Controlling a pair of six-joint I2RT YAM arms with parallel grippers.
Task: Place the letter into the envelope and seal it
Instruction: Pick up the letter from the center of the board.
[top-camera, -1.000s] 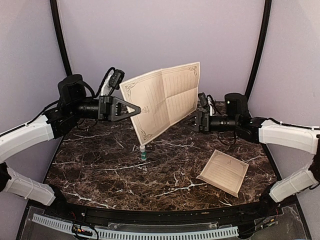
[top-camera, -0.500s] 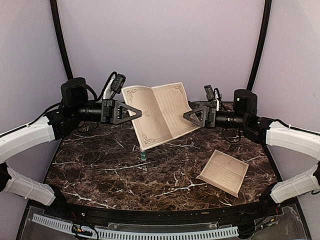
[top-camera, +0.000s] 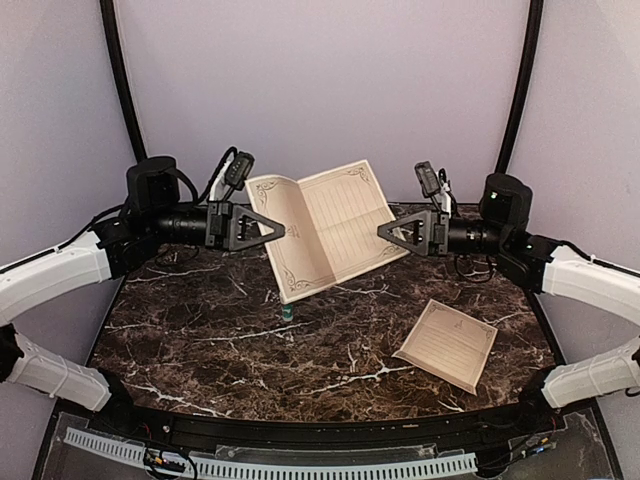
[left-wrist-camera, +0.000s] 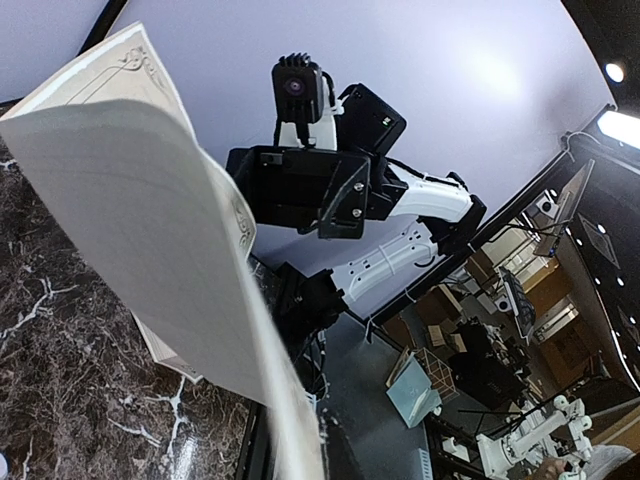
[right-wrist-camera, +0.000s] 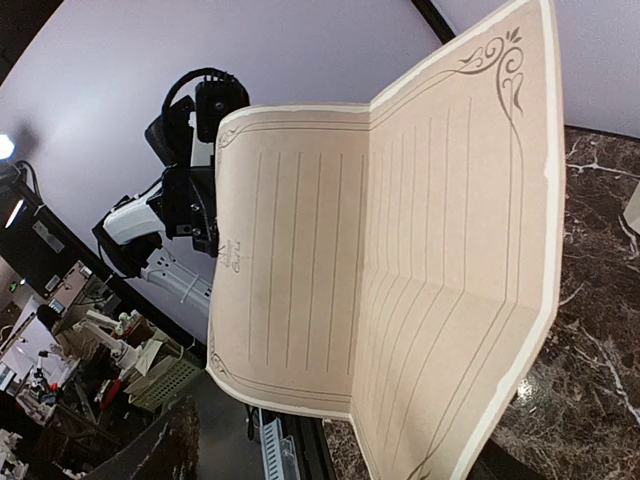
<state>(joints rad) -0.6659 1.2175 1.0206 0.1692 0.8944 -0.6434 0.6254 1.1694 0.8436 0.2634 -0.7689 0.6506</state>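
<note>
- My left claw (top-camera: 278, 229) is clamped shut on the letter's (top-camera: 330, 225) left edge, holding it in the air over the surface (top-camera: 200, 330).
- My right claw (top-camera: 385, 232) is at its right edge; it stands mostly open and isn't gripping.
- Light, floppy, creased paper: I'd pinch opposite edges gently.

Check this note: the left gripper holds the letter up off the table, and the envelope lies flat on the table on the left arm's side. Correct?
Not quite. The left gripper does hold the letter up off the table, but the envelope lies flat on the right arm's side, not the left's. The top external view shows this.
</note>
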